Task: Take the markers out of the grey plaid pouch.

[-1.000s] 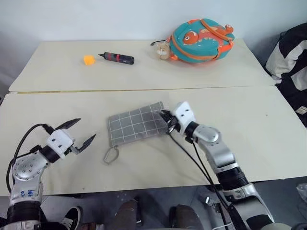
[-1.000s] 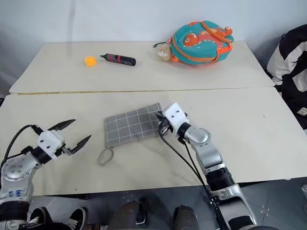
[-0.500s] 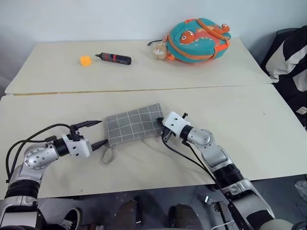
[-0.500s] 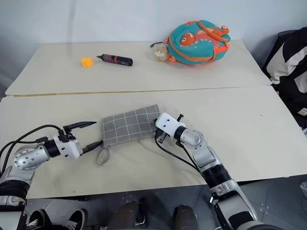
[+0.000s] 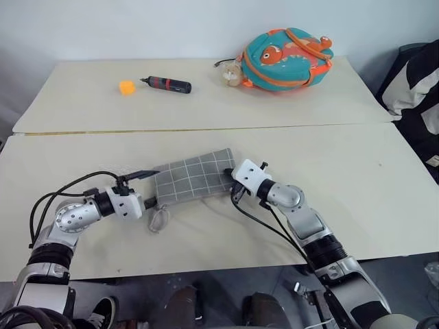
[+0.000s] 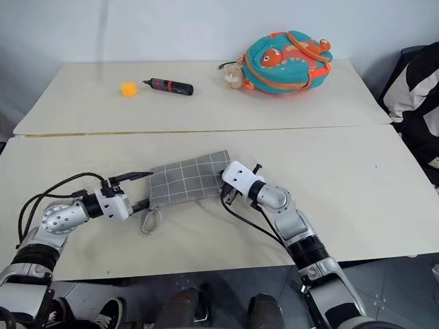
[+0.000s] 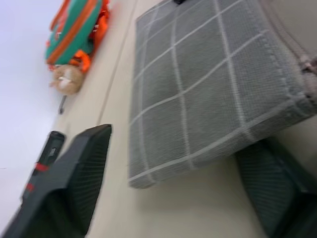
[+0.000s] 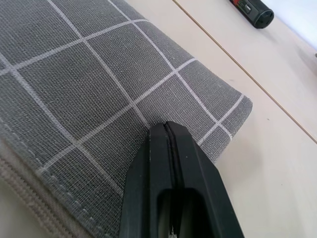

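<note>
The flat grey plaid fabric pouch (image 5: 193, 177) hides its contents. The left gripper (image 5: 147, 187), stretched level, straddles its end, fingers apart; the right gripper (image 8: 171, 144) presses clenched onto the cloth.

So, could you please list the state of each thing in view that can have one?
grey plaid pouch: flat on the near table, closed as far as can be seen, no markers out.
left end effector: open, fingers either side of the pouch's end.
right end effector: shut, tips on the pouch's fabric.
fish backpack: lying on the far table.
black-and-red pen-shaped tool: lying flat, untouched.
</note>
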Controlling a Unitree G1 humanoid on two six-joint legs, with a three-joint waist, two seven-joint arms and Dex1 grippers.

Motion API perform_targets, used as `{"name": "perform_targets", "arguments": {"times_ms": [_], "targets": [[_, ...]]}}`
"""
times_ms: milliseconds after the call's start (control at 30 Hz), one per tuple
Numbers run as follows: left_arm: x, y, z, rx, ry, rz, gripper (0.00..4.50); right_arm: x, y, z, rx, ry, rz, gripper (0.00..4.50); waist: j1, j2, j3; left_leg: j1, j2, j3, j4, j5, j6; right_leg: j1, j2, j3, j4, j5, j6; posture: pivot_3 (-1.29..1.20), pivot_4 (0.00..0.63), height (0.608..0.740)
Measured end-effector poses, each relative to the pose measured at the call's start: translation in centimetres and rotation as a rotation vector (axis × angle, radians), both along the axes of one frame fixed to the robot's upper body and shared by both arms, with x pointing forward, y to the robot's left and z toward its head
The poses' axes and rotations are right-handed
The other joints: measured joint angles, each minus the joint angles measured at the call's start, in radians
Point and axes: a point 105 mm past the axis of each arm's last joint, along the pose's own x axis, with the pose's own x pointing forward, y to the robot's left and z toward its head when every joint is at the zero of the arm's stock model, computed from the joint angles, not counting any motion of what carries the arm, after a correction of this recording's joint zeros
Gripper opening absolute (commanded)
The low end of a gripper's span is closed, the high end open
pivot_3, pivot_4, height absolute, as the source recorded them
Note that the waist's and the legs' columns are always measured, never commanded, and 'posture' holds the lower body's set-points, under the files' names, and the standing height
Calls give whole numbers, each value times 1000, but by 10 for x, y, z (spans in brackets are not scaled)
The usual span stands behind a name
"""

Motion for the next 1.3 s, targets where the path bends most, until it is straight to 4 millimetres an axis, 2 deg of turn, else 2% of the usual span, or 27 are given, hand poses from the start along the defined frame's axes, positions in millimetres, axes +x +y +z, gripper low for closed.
{"name": "perform_targets", "arguments": {"times_ms": [67, 300, 400, 433, 500, 533, 633, 700, 800, 900, 967, 1000, 1167, 1300], "targets": [[-1, -7, -5, -10, 22, -22, 2112, 0, -1, 1, 4, 0, -2, 0, 0, 0, 0, 0, 0, 0, 0, 0, 0, 0, 0, 0, 0, 0, 0, 0, 150, 740], [1, -12, 4, -3, -10, -54, 45, 0, -1, 1, 13, 7, -5, 0, 0, 5, -3, 2, 0, 0, 0, 0, 0, 1, 0, 0, 0, 0, 0, 0, 150, 740], [1, -12, 4, -9, -10, -55, 16, -2, -1, 1, 18, 9, 4, 0, -1, 8, -4, 3, 0, 1, 0, -1, 1, 2, -1, 0, 0, 0, 0, 0, 150, 740], [1, -13, 4, -14, -9, -55, 5, -5, 1, 3, 51, 27, 18, 169, 0, 8, -4, 3, 0, 0, 0, -1, 1, 2, -1, 0, 0, 0, 0, 0, 150, 740], [1, -13, 4, -32, 1, -49, 0, -10, 3, 13, 159, 68, 38, 542, -1, 8, -4, 3, 0, 1, 0, -1, 1, 2, -1, 0, 0, 0, 0, 0, 150, 740], [1, -13, 3, -43, 5, -45, 0, -11, 4, 22, 224, 85, 44, 966, -1, 8, -5, 3, 0, 1, 0, -1, 1, 2, -1, 0, 0, 0, 0, 0, 150, 740], [1, -20, 4, -69, -4, -48, 0, -17, -1, 51, 376, 134, 77, 1826, 2, 8, -5, 3, -1, -1, 0, -1, 2, 2, -1, 1, 0, 0, 0, 0, 150, 740], [2, -26, 4, -96, -13, -36, 0, -36, -9, 62, 404, 216, 161, 2490, 9, 8, -5, 3, -2, -4, 0, -2, 3, 1, -1, 3, -2, 0, 0, 0, 150, 740], [5, -33, 5, -123, -22, -8, 0, -82, -11, 55, 385, 444, 341, 3449, 22, 9, -5, 3, -2, -6, 1, -7, 5, 2, -1, 6, -10, 0, 0, 0, 150, 740], [14, -50, 6, -153, -38, 26, 0, -112, -6, 25, 309, 651, 395, 3449, 34, 10, -6, 3, -2, -6, 2, -9, 6, 3, -1, 6, -11, 0, 0, 0, 150, 740], [18, -63, 7, -142, -57, 28, 0, -115, 0, 6, 275, 725, 366, 3449, 39, 10, -6, 3, -2, -3, 2, -9, 3, 3, -1, 5, -15, 0, 0, 0, 150, 740], [20, -70, 7, -131, -66, 27, 0, -111, 4, 0, 276, 725, 332, 3449, 40, 10, -6, 3, -1, -2, 2, -9, 3, 3, -1, 5, -15, 0, 0, 0, 150, 740], [22, -83, 8, -120, -75, 28, 0, -87, 23, -5, 382, 712, 218, 3449, 51, 9, -7, 3, -1, -1, 2, -4, -2, 1, -1, 5, -12, 0, 0, 0, 150, 740], [22, -87, 9, -100, -83, 24, 0, -84, 37, -1, 444, 734, 210, 3449, 52, 9, -7, 3, -1, -1, 2, -3, 2, 1, -1, 4, -11, 0, 0, 0, 150, 740]]}}
